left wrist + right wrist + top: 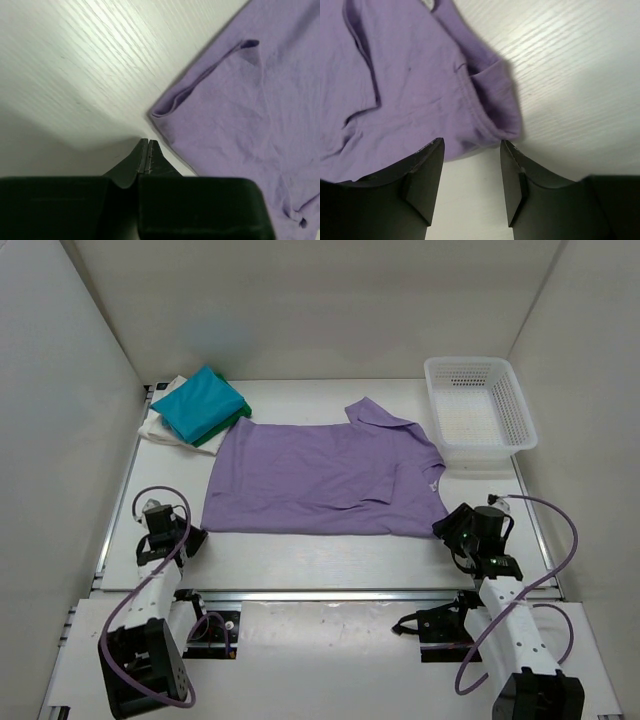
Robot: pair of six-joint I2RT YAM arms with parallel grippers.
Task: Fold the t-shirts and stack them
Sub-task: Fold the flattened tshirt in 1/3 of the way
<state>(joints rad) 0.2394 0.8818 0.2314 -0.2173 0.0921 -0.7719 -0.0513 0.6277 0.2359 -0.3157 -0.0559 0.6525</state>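
A lavender-purple t-shirt (320,478) lies spread across the middle of the table, partly folded, one sleeve sticking up at the back. A stack of folded t-shirts sits at the back left, teal (198,402) on top of dark green (222,427) and white (162,425). My left gripper (196,538) is shut and empty, just off the purple shirt's near left corner (165,107). My right gripper (447,525) is open at the shirt's near right corner, and the cloth edge (490,127) lies just beyond its fingertips without touching them.
A white lattice basket (481,411) stands at the back right. White enclosure walls close in the table on the left, back and right. Purple cables loop beside both arm bases at the near edge.
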